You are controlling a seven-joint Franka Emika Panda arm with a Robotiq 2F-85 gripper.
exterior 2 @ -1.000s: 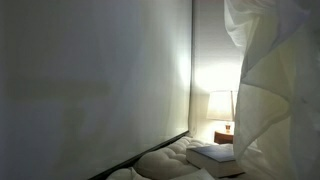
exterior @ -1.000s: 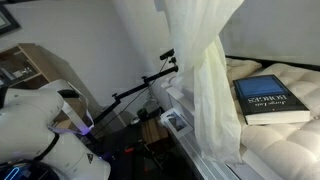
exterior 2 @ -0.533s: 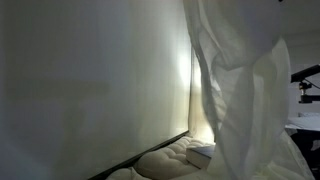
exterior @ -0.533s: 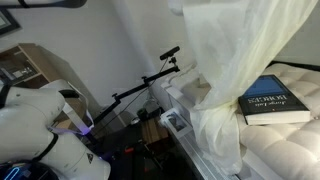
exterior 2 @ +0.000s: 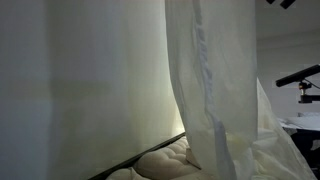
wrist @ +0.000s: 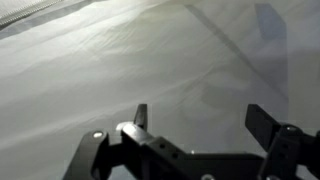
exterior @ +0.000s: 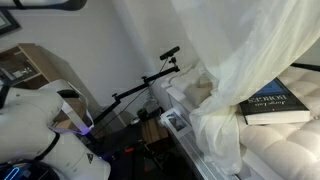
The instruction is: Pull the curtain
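Wrist view: the claw [wrist: 200,120] stands with fingers apart, facing the cream curtain [wrist: 150,60]. In an exterior view it has swept farther sideways, now veiling the blue book [exterior: 275,102]; the pull seems done.

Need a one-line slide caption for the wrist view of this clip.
Wrist view: the gripper, fingers spread apart, faces the cream curtain, whose fabric fills the frame.

a blue book [exterior: 278,103] lies on the cream quilted surface [exterior: 285,148]; a black stand [exterior: 140,88] and a wooden shelf [exterior: 22,66] are nearby.
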